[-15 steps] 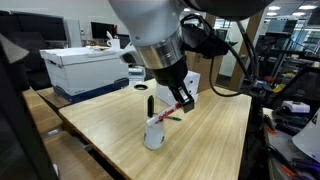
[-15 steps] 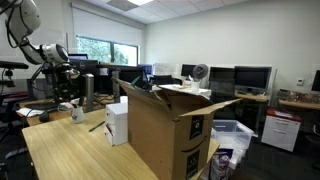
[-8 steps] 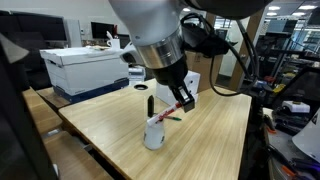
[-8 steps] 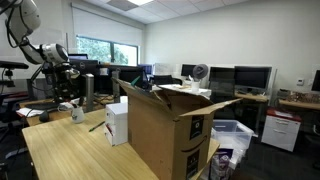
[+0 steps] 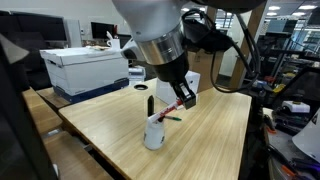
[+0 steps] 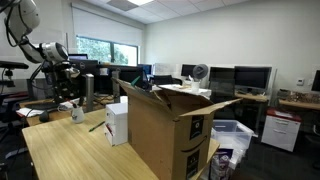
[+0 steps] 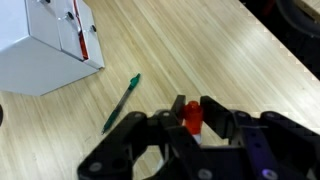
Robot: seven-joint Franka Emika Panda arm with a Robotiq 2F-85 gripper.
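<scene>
- At the far left of the wooden table point(image 5: 225, 130), in an exterior view, we see a large white box point(image 5: 85, 65). It is well apart from the gripper.
- Further right, near the middle of the table, a white cup point(image 5: 154, 134) stands upright. A black marker point(image 5: 150, 104) sticks straight up out of it.
- Just above and to the right of the cup's mouth is the red marker point(image 5: 173, 111). It is off the table, held in the air. Its long axis is tilted, with the lower end down and left toward the cup's rim and the upper end up and right between the fingers.
- Right of that, the single arm's gripper point(image 5: 184, 98) hangs over the table, pinching the red marker. The cup therefore lies below the gripper and slightly to its left, near it but not touching.
- In the wrist view, from the left, a small white box with red markings point(image 7: 45, 45) stands at the far left.
- A green pen point(image 7: 120, 102) lies flat on the wood, slanting from near left to far right, apart from the fingers.
- The red marker point(image 7: 192, 118) shows end-on, clamped between the two black fingers.
</scene>
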